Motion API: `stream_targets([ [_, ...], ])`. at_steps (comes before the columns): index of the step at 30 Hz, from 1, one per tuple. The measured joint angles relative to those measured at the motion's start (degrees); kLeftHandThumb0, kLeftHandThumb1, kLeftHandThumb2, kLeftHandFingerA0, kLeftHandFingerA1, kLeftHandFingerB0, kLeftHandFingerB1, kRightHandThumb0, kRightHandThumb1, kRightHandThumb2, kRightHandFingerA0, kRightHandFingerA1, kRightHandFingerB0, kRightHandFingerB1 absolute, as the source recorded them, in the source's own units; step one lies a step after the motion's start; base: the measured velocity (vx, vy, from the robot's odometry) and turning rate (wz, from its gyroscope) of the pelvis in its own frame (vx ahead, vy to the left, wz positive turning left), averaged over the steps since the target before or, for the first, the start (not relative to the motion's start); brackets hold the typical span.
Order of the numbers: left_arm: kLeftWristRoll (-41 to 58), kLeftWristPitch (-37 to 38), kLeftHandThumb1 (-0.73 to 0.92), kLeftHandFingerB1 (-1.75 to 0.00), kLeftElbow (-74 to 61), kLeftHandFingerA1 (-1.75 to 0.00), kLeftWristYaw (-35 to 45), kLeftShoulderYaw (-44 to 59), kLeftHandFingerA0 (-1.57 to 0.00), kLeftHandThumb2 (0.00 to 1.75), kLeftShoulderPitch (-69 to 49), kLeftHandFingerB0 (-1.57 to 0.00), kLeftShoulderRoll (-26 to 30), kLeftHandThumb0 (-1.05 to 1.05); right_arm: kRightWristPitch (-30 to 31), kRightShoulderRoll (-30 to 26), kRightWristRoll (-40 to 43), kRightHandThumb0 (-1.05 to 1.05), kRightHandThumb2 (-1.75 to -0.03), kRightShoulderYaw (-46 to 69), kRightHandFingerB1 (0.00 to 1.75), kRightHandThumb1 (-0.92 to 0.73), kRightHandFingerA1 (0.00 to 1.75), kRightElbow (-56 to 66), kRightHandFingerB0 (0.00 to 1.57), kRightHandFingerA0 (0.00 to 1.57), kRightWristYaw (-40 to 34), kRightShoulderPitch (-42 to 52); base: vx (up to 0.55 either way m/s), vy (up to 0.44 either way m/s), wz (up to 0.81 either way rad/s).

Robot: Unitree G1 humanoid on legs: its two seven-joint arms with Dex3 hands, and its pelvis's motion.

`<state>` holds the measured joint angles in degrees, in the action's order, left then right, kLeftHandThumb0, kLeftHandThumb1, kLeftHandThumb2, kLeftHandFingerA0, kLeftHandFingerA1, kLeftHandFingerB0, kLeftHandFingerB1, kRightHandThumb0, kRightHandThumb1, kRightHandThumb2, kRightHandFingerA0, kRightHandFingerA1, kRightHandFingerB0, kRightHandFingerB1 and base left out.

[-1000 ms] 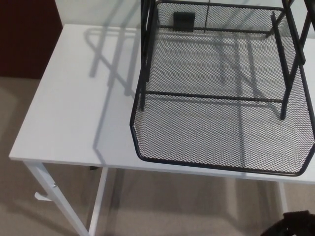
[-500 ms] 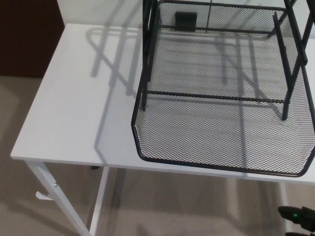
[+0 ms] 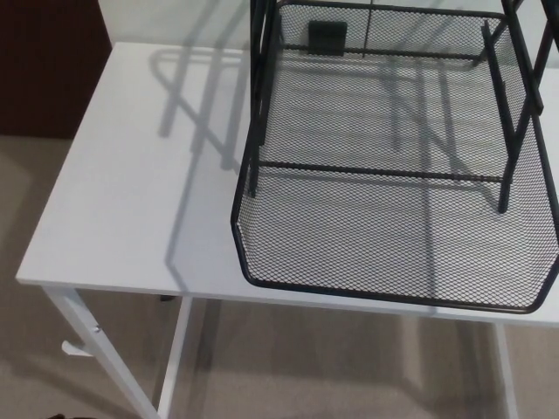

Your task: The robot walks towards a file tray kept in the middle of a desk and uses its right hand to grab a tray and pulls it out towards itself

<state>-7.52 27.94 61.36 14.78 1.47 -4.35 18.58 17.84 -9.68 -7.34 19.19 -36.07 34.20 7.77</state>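
A black wire-mesh file tray (image 3: 393, 236) lies on the white desk (image 3: 131, 192), slid forward so that its front rim reaches the desk's near edge. Behind and above it rises the black rack frame (image 3: 262, 87) that holds it, with uprights on both sides and a crossbar (image 3: 376, 170) over the mesh. A small black tab (image 3: 327, 37) is fixed at the tray's back wall. Neither of my hands shows in the head view.
The desk's left half is bare white surface with the rack's shadows on it. White desk legs (image 3: 105, 358) go down to a beige carpet. A dark red-brown panel (image 3: 44, 65) stands at the far left, behind the desk.
A dark part of my right arm, seen at the bottom right corner one second and half a second ago, has dropped out of the picture. The tray has not visibly moved.
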Motion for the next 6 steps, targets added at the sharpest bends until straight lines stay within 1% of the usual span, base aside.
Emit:
stream_targets([
  [3,0.08,-0.89,0.43,-0.49,1.15,-0.38,0.01,0.92,-0.40,0.55,0.91,-0.30,0.23,-0.60,-0.44,0.28,0.78,-0.47,-0.82,1.54,0.24,-0.66,0.26,-6.09,0.00,0.00,-1.50,-1.89,0.00,0.000,0.00],
  [4,0.14,-1.21,0.43,-0.49,1.54,-0.38,0.01,1.29,-0.40,0.55,1.22,-0.30,0.34,-0.60,-0.70,0.31,0.98,-0.41,-0.62,1.97,0.25,-0.77,0.27,-7.91,0.00,0.00,-2.06,-2.46,0.00,0.000,0.00],
  [5,0.23,-1.73,0.43,-0.50,2.07,-0.38,0.03,1.76,-0.41,0.55,1.66,-0.30,0.60,-0.60,-1.23,0.31,1.28,-0.42,-0.69,2.67,0.19,-0.71,0.22,-10.66,0.01,0.03,-2.91,-3.36,0.00,0.000,0.00],
  [6,0.28,-1.97,0.42,-0.50,2.28,-0.38,0.04,1.91,-0.41,0.55,1.83,-0.31,0.72,-0.61,-1.43,0.31,1.40,-0.47,-0.82,2.93,0.24,-0.65,0.26,-11.66,0.00,0.00,-3.25,-3.65,0.00,0.000,0.00],
])
